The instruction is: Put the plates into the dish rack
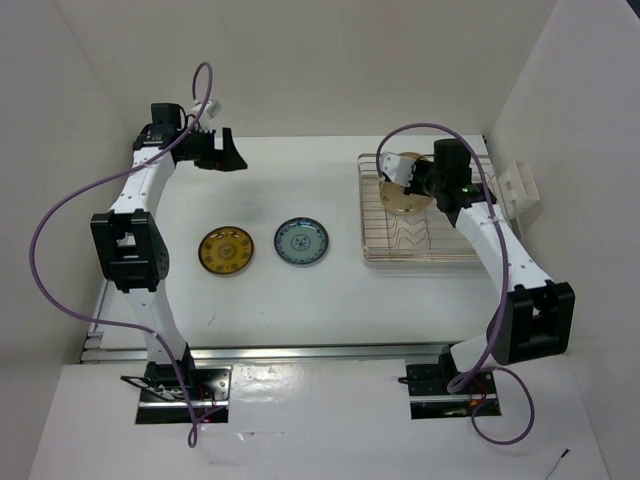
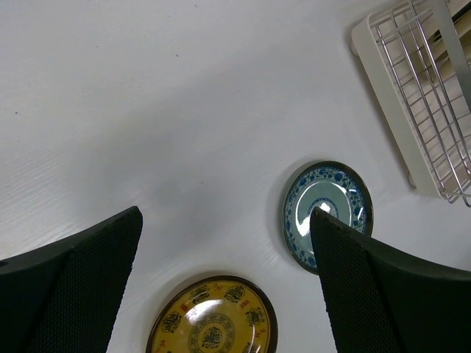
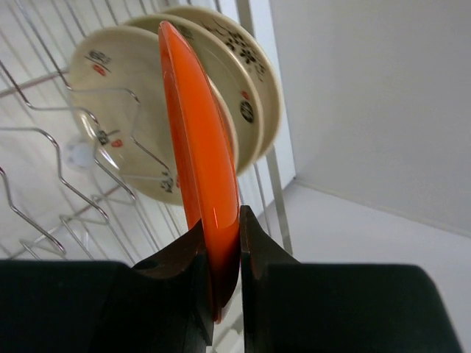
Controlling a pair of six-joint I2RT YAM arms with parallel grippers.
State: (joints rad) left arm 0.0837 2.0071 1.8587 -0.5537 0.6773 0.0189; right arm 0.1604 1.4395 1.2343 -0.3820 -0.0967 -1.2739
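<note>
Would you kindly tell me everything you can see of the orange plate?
The orange plate is plain, glossy and bright, plastic-looking. It stands on edge, seen rim-on, pinched at its near rim by the right hand. It is at the dish rack, beside cream plates standing there; whether it touches them is unclear.

The orange plate (image 3: 200, 162) is seen plain, glossy. The cream plates (image 3: 110, 88) are marked with black sprigs, red stamps. The yellow plate (image 2: 213, 323) is patterned with brown medallions; the blue plate (image 2: 327, 209) is banded in blue-white florals. Silver wire is noted for the rack (image 2: 430, 103)
</note>
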